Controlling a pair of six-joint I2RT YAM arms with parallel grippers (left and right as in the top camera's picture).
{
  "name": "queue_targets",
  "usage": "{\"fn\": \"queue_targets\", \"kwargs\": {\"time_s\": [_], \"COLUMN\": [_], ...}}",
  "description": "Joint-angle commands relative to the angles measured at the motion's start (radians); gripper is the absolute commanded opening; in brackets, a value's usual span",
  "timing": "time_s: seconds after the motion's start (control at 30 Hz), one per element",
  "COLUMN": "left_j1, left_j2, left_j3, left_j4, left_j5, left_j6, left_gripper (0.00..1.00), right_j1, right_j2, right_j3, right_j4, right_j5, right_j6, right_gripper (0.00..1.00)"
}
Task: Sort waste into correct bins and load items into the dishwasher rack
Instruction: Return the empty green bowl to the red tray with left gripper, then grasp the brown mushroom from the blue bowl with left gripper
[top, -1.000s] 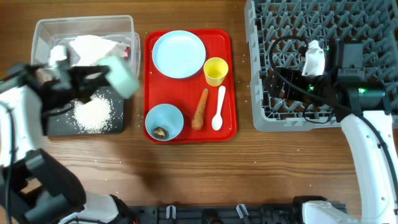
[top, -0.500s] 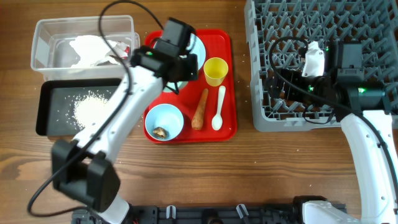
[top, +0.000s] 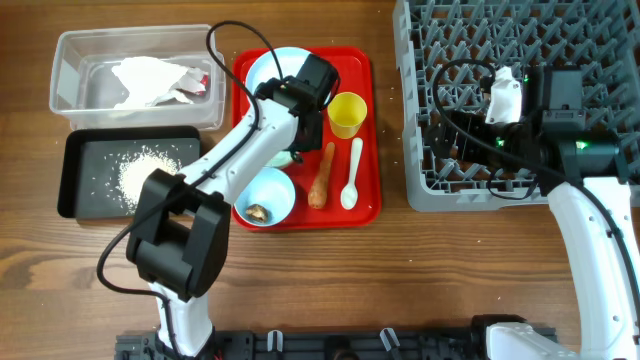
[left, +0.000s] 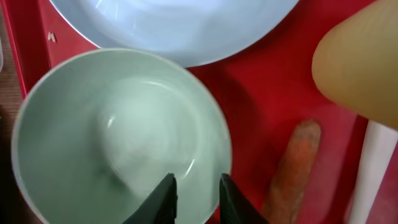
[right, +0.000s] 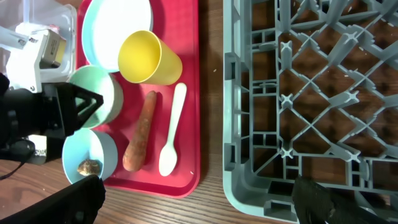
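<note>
At the bottom middle of the left wrist view, I am opening my left gripper (left: 196, 199) at the rim of the pale mint round bowl (left: 118, 143), one finger inside and one outside. The bowl is sitting at the left side of the flat red serving tray (top: 340, 215); I cannot tell whether it is resting there or hanging just above.

I am judging the release risky. It is letting go at only one spot of a smooth rim, so the bowl may be tilting or sliding as the fingers open. The pale blue round plate (left: 174, 25) is lying just beside it above, and the small yellow cup (left: 360, 62) and orange carrot piece (left: 292, 168) are crowding the right. A swing toward the grey plastic dishwasher rack (top: 450, 190) at far right could be tipping that cup.

My right gripper (right: 199, 186) is hanging spread wide over the rack.

Counting:
- One plate, one cup, one carrot and one white plastic spoon (top: 351, 172).
- Two bowls, the second a pale blue one (top: 278, 185) holding one brown scrap (top: 258, 212).
- One clear plastic tub (top: 65, 60) with one crumpled napkin (top: 150, 78).
- One black tray (top: 90, 160) with one heap of rice (top: 148, 175).
</note>
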Motion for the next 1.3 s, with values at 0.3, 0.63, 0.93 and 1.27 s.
{"fn": "queue_targets", "kwargs": {"time_s": [0.3,0.63,0.93,1.27], "left_j1": [-0.002,0.027,-0.1,-0.095], "left_j2": [-0.006,-0.09,-0.094,-0.093], "left_j3": [0.013,0.17,-0.061,-0.285], "left_j4": [-0.093,-0.375,-0.356,-0.105], "left_j5": [0.068,0.15,0.098,0.006], "left_j6": [0.008,-0.1,-0.214,-0.255], "left_gripper": [0.29,0.31,0.35,0.09], "right_j1": [-0.002,-0.002,-0.002,-0.002], "right_j2": [0.007,0.007,0.007,0.007], "right_j3": [0.015,0.015,0.015,0.015], "right_j4": [0.004,0.002,0.0,0.002], "right_j5": [0.013,0.026,0.032,0.032], "right_j6": [-0.003,-0.005,-0.006,-0.004], "right_gripper": [1.0,1.0,1.0,1.0]}}
